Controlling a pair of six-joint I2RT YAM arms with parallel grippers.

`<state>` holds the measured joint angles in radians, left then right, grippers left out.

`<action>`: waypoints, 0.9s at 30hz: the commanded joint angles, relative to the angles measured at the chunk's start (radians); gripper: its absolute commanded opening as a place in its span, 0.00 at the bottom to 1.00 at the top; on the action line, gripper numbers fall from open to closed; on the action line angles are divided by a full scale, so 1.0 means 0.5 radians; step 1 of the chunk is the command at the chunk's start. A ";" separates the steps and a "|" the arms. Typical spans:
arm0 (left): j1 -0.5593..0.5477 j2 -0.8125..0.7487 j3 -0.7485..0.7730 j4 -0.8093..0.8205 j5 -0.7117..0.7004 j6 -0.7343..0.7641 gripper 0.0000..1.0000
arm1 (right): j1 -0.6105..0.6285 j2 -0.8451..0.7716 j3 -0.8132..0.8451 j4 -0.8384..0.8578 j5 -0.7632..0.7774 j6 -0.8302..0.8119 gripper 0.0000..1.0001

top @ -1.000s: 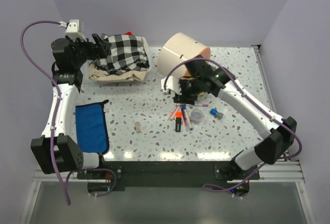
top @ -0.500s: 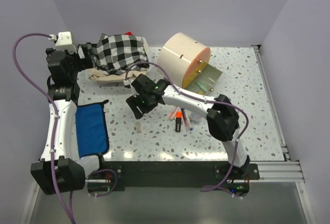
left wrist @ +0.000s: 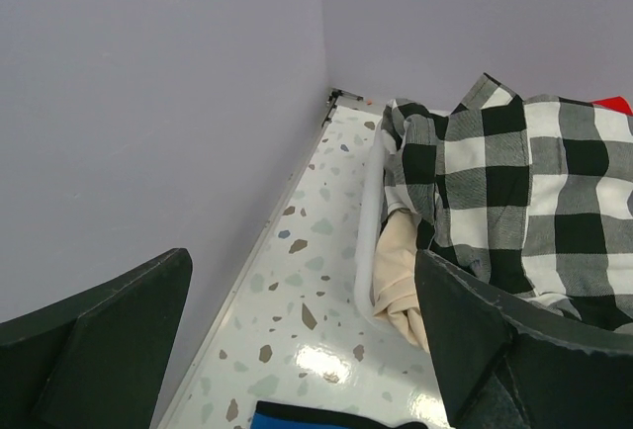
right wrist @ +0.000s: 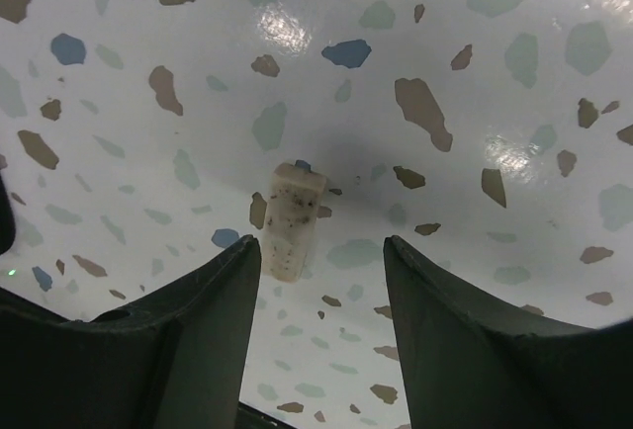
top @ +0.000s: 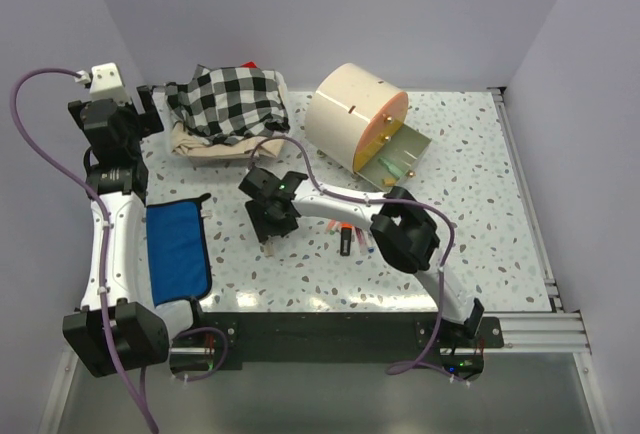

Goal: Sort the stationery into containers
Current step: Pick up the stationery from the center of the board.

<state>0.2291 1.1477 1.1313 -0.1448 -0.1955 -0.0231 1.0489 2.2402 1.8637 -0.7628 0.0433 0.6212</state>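
A beige eraser (right wrist: 290,219) lies on the speckled table, between the open fingers of my right gripper (right wrist: 321,251) and closer to the left finger. From above, the right gripper (top: 270,222) hovers just over the eraser (top: 268,247) left of centre. Pens and an orange highlighter (top: 347,226) lie behind the right arm, partly hidden. The cream drum cabinet (top: 345,112) has its lowest orange drawer (top: 398,154) pulled out, with small green things inside. My left gripper (top: 140,119) is open and empty at the far left.
A black-and-white checked cloth pile (top: 228,102) sits at the back left and also shows in the left wrist view (left wrist: 514,182). A blue cloth (top: 178,249) lies by the left arm. The side wall is close to the left gripper.
My right arm swung from the cabinet's drawer leftward and came down over the beige eraser, leaving the drawer open. My left gripper drew back left, away from the checked cloth.
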 commanded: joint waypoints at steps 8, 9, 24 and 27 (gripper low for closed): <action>0.014 -0.065 -0.017 0.056 0.069 -0.070 1.00 | 0.056 0.103 0.062 -0.033 0.030 0.141 0.55; 0.014 -0.065 -0.017 0.056 0.078 -0.076 1.00 | 0.065 0.133 0.071 -0.045 0.045 0.141 0.54; 0.017 0.002 0.051 -0.002 0.206 -0.040 1.00 | 0.136 0.186 0.181 -0.101 0.306 -0.107 0.00; 0.014 0.039 0.100 -0.048 0.320 0.015 1.00 | 0.056 -0.092 0.135 -0.018 0.288 -0.315 0.00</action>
<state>0.2291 1.1492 1.1320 -0.1558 -0.1143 -0.0399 1.1149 2.3329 1.9553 -0.7902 0.1287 0.5888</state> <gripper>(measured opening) 0.997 0.070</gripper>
